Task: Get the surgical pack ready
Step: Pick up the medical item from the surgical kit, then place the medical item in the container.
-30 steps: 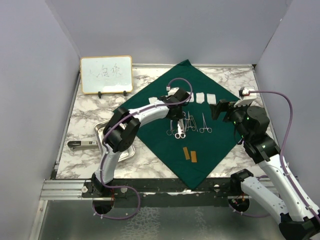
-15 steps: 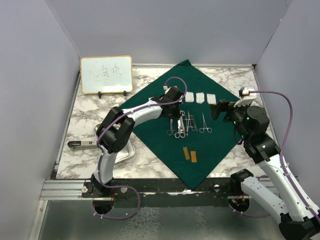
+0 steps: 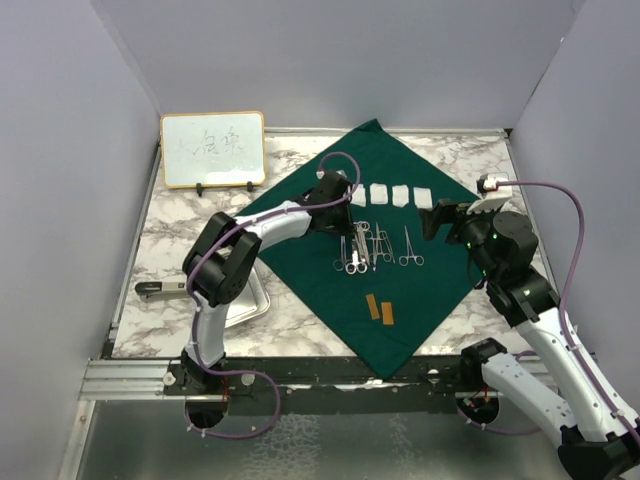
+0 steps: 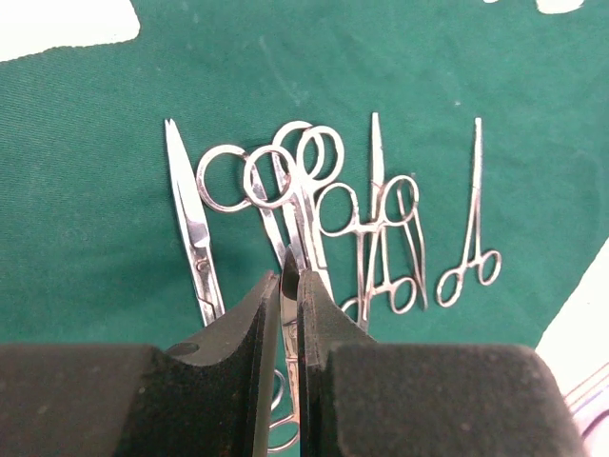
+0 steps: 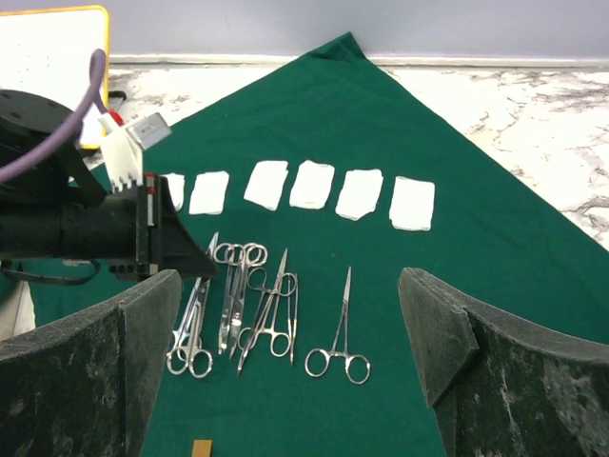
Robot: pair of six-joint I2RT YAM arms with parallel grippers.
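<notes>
Layout looked largely finished: the dark green drape [image 3: 420, 290] lay spread flat as a diamond across the middle of the marble table [image 3: 170, 230], one corner pointing far and one near. Along its far half sat a left-to-right row of white gauze squares [image 5: 312, 184]. Just near of them the silver instruments [image 3: 360, 250], scissors and ring-handled forceps, lay side by side at the drape's centre, some overlapping. Two small tan strips [image 3: 379, 308] rested toward the near corner. The steel tray [image 3: 252, 305] was not on the drape; it sat on bare marble just left of the cloth, partly hidden under the left arm. The left gripper [image 4: 290, 286] hung over the drape at the far-left of the instruments, its fingers drawn almost together with only a slit between, and a pair of scissors was clamped there. The right gripper [image 3: 440, 218] hovered by the drape's right corner, fingers spread wide and empty. By my judgement, what came next was carrying the held scissors to the tray, then folding the corners over the contents into a bundle; no fold had been started.
</notes>
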